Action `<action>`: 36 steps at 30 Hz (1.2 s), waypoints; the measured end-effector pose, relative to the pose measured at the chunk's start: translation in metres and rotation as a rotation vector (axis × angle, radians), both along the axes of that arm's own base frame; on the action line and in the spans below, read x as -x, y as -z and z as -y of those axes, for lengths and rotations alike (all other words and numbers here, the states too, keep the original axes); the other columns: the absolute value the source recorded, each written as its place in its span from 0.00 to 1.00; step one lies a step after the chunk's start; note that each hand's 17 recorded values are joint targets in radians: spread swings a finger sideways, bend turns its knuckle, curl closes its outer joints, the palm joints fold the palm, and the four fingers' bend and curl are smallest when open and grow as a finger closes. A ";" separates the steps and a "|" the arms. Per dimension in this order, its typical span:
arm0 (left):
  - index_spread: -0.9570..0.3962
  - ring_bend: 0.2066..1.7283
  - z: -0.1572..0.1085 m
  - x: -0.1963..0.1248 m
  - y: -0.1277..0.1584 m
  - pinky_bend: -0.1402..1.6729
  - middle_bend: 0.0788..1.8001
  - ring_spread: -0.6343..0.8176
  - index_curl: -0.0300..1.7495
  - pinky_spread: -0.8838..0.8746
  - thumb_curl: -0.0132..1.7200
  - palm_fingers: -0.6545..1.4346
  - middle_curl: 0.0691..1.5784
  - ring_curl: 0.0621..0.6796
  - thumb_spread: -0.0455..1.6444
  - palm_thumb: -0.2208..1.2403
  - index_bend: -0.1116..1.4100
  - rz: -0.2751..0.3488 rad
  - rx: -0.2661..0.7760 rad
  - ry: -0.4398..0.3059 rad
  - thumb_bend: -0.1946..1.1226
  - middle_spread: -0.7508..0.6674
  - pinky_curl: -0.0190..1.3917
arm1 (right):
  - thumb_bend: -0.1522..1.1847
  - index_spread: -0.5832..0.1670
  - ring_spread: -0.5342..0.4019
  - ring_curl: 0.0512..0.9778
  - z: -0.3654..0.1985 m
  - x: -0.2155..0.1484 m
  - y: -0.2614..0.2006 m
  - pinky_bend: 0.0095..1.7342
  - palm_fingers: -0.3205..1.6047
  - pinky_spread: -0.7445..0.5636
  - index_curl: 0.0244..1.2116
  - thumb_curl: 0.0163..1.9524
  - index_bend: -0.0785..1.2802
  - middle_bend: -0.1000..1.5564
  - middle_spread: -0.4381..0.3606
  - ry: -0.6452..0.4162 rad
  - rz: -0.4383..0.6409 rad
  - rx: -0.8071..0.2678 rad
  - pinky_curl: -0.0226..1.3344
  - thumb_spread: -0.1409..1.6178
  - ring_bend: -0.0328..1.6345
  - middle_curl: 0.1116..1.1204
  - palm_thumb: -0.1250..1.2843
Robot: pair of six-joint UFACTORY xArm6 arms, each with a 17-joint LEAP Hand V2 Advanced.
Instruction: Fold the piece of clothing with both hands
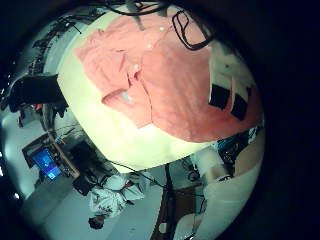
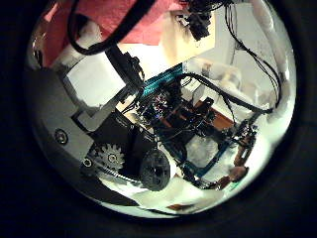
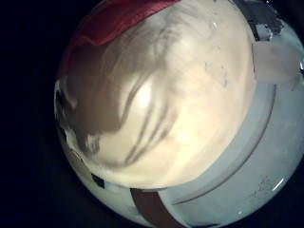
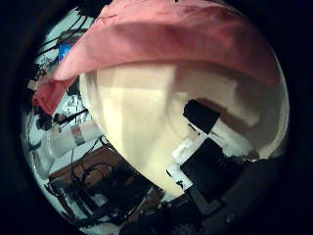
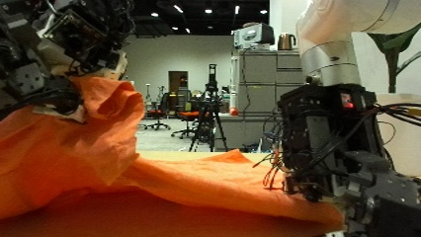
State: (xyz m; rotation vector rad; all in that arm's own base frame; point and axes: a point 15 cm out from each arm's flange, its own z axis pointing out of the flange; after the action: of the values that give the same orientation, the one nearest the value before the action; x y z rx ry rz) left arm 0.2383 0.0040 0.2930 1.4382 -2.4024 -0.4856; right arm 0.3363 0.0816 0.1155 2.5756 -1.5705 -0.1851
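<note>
Left hand (image 5: 59, 59) grasps the crumpled orange cloth garment (image 5: 145, 188), lifting its edge above the cream table (image 4: 147, 108); right hand (image 5: 342, 158) nearer, finger state untellable.

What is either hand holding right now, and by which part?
The left hand holds the orange cloth garment lifted by a raised edge; its exact grip is hidden. The right hand holds nothing visible.

In the outside view we see the orange garment (image 5: 92, 163) cut off at the lower and near edges, so its full outline stays unknown. The left hand (image 5: 59, 54) is cropped by the upper corner, and its fingertips appear buried in raised cloth. The right hand (image 5: 345, 163) runs off the lower edge, hiding its fingers. The table (image 4: 147, 113) shows only partly beneath the fabric.
</note>
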 end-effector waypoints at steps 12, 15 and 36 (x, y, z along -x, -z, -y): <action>0.21 0.71 -0.023 -0.001 0.000 0.46 0.49 0.13 0.80 0.06 0.42 0.77 0.65 0.77 0.61 0.72 0.20 -0.023 -0.022 -0.013 0.14 0.14 0.46 | 0.11 0.29 0.27 0.48 0.002 -0.005 -0.030 0.40 0.90 0.23 0.45 0.16 0.48 0.53 0.29 0.049 0.076 -0.012 0.33 0.76 0.57 0.50 0.67; 0.22 0.71 -0.027 0.000 0.000 0.46 0.49 0.13 0.80 0.06 0.42 0.77 0.65 0.77 0.61 0.72 0.20 -0.034 -0.015 -0.006 0.14 0.14 0.46 | 0.13 0.29 0.28 0.54 0.007 0.015 -0.041 0.49 0.86 0.23 0.52 0.16 0.58 0.61 0.30 0.051 0.042 -0.002 0.39 0.82 0.63 0.56 0.70; 0.24 0.69 -0.035 -0.017 -0.034 0.47 0.47 0.12 0.81 0.04 0.41 0.80 0.65 0.77 0.61 0.72 0.19 -0.143 0.076 0.025 0.14 0.13 0.48 | 0.17 0.36 0.30 0.73 0.022 0.019 -0.176 0.68 0.72 0.33 0.71 0.20 0.80 0.79 0.32 0.081 -0.050 0.028 0.61 0.90 0.80 0.72 0.82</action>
State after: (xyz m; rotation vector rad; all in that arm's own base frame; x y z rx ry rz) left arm 0.2550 0.0390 0.3267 1.2986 -2.3030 -0.4808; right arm 0.3172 0.0597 0.2914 2.4681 -1.6493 -0.2318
